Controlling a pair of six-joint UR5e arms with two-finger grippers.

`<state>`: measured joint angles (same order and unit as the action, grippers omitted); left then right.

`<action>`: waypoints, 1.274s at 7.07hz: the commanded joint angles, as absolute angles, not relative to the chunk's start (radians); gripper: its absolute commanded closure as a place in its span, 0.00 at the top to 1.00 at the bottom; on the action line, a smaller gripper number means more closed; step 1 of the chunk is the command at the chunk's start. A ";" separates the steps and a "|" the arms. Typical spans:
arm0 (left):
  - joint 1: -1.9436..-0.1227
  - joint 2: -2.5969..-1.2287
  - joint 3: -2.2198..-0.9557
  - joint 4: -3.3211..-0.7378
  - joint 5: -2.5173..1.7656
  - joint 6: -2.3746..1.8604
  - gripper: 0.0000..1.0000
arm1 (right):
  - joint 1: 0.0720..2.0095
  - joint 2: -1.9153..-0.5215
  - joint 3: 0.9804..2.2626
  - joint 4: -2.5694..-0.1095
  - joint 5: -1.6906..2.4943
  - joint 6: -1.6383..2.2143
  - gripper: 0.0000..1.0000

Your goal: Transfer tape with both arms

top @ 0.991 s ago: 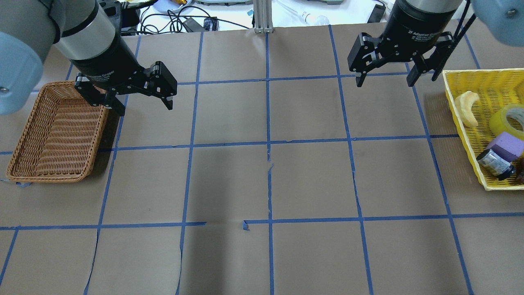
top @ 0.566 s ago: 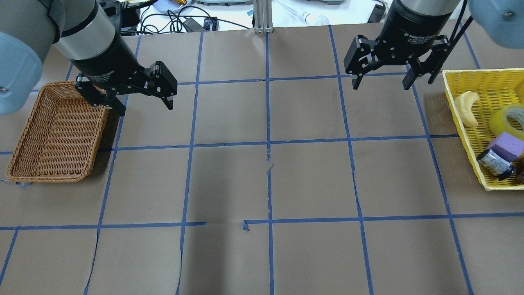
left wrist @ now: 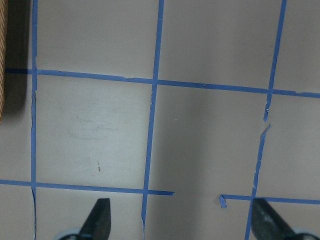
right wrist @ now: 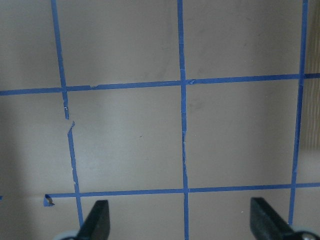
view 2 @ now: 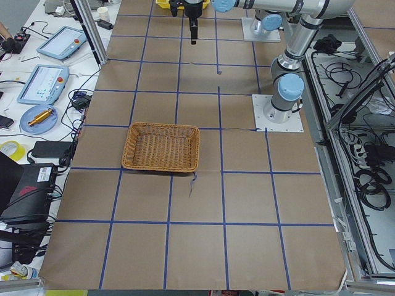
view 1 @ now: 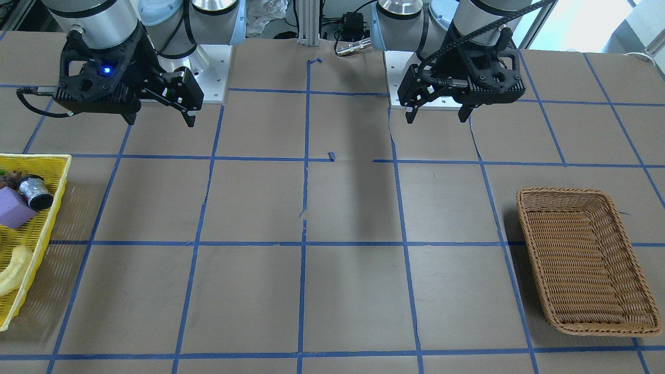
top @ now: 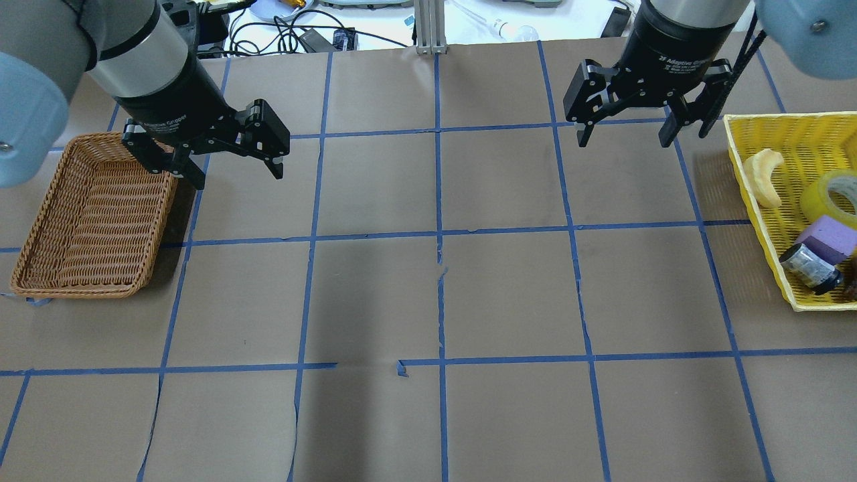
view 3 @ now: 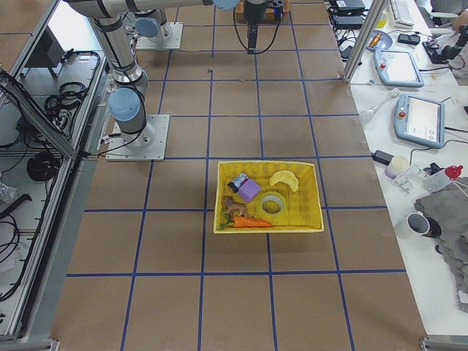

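Tape pickup barely begun
Our black right gripper (top: 624, 137), fingers wide, has shifted slightly; the translucent yellow tape roll (top: 830, 194) lies in the yellow mesh basket (top: 738, 155); our black left gripper (top: 238, 175) equally wide.

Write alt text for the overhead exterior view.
Two open grippers hover over a brown gridded table: the left gripper beside a wicker basket, the right gripper near a yellow basket holding the tape and other items.
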<state>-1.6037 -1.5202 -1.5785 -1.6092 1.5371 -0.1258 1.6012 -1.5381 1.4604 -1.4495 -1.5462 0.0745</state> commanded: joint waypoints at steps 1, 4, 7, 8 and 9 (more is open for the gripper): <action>-1.603 -1.520 -1.578 -1.609 1.537 -0.126 1.00 | 1.595 -1.534 1.476 -1.450 -1.548 0.074 1.00; -1.603 -1.520 -1.577 -1.609 1.537 -0.126 1.00 | 1.591 -1.534 1.491 -1.450 -1.549 0.071 1.00; -1.605 -1.520 -1.577 -1.609 1.537 -0.126 1.00 | 1.588 -1.532 1.491 -1.459 -1.560 0.072 1.00; -1.605 -1.520 -1.577 -1.609 1.536 -0.126 1.00 | 1.589 -1.534 1.491 -1.448 -1.562 0.072 1.00; -1.605 -1.520 -1.577 -1.609 1.537 -0.126 1.00 | 1.577 -1.526 1.491 -1.462 -1.569 0.034 1.00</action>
